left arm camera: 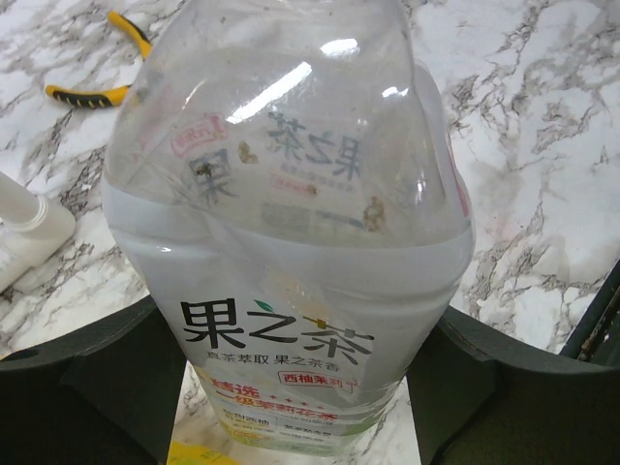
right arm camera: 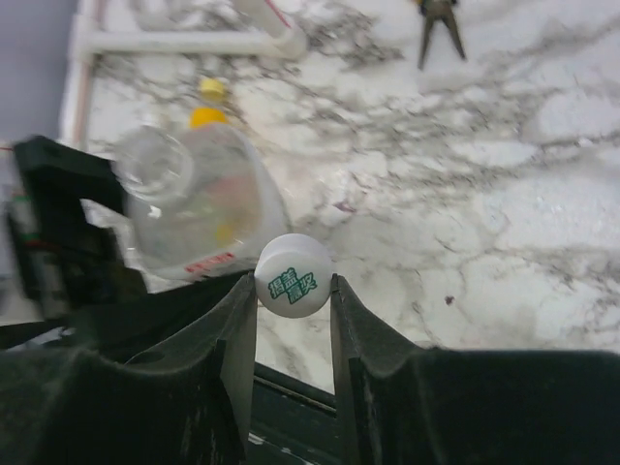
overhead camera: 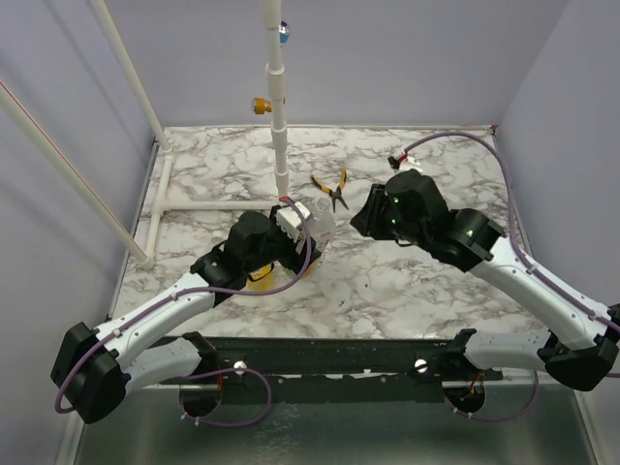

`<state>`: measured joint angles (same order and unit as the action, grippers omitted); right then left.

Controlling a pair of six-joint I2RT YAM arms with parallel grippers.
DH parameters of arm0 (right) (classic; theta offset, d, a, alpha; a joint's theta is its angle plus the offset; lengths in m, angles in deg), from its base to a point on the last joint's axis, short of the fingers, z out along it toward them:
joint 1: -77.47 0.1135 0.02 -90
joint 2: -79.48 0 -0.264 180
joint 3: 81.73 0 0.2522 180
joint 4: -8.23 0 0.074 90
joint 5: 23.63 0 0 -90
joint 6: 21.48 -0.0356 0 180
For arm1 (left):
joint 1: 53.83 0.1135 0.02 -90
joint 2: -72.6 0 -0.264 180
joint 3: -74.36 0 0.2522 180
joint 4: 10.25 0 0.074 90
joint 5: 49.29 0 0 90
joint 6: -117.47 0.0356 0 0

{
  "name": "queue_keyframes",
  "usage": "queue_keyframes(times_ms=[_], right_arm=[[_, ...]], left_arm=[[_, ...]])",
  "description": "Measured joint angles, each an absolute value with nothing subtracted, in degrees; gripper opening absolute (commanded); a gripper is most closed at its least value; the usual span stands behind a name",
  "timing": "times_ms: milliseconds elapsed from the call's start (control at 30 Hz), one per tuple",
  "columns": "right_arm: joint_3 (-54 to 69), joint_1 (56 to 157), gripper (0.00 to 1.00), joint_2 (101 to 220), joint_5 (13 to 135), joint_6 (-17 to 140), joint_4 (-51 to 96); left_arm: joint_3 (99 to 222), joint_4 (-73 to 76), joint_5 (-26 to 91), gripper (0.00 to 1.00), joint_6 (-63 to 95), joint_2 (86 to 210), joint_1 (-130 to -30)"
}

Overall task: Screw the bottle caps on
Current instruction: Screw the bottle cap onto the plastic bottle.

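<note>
Right gripper (right arm camera: 292, 288) pinches cap (right arm camera: 294, 274); left gripper (left arm camera: 302, 363), bottle (left arm camera: 291, 184)

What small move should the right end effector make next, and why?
Probably carry the small round whitish plastic cap, pinched in the right end effector, over toward the open mouth of the clear plastic bottle with a green-and-white label. The left end effector grips that bottle, its neck is uncapped, and the cap sits apart from it.
</note>
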<state>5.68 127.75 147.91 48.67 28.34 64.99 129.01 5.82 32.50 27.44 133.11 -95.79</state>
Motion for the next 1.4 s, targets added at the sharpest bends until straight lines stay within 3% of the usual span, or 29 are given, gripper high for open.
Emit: queue_keyframes(times_ms=[400, 1400], right_arm=[[35.5, 127.5, 0.26, 160.4, 61.5, 36.7, 76.6], [47.5, 127.5, 0.25, 170.2, 64.8, 39.4, 92.4]], left_arm=[[124.6, -2.8, 29.5, 0.02, 34.9, 128.1, -98.7], [124.3, -5.2, 33.8, 0.00, 38.8, 129.4, -102.1]])
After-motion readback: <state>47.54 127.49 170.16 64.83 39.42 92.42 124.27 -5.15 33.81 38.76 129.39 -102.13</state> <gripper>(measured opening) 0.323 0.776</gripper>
